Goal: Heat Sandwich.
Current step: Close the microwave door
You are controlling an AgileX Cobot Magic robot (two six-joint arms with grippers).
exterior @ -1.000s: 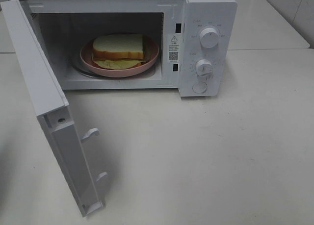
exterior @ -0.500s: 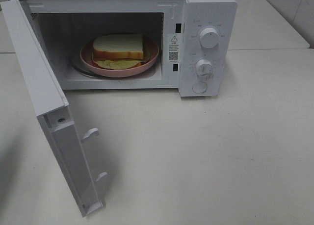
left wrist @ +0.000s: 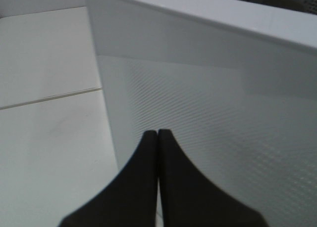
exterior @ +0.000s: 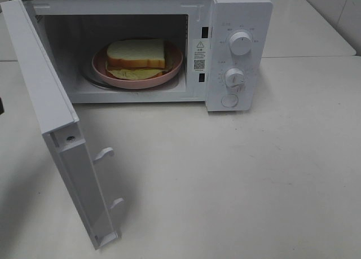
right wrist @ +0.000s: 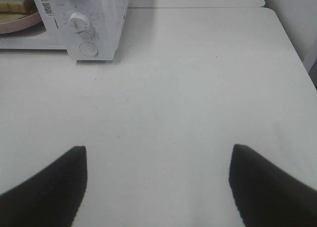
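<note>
Left wrist view: pressed together beside the microwave door [left wrist: 223,113], your left claw [left wrist: 157,132] could skid off on a glancing push.

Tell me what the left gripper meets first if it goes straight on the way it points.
Most likely the open microwave door: the shut left gripper points at its dotted outer face, with nothing between; depth is unclear.

Left gripper [left wrist: 157,132], right gripper [right wrist: 158,148]: black, tapered, curved.
</note>
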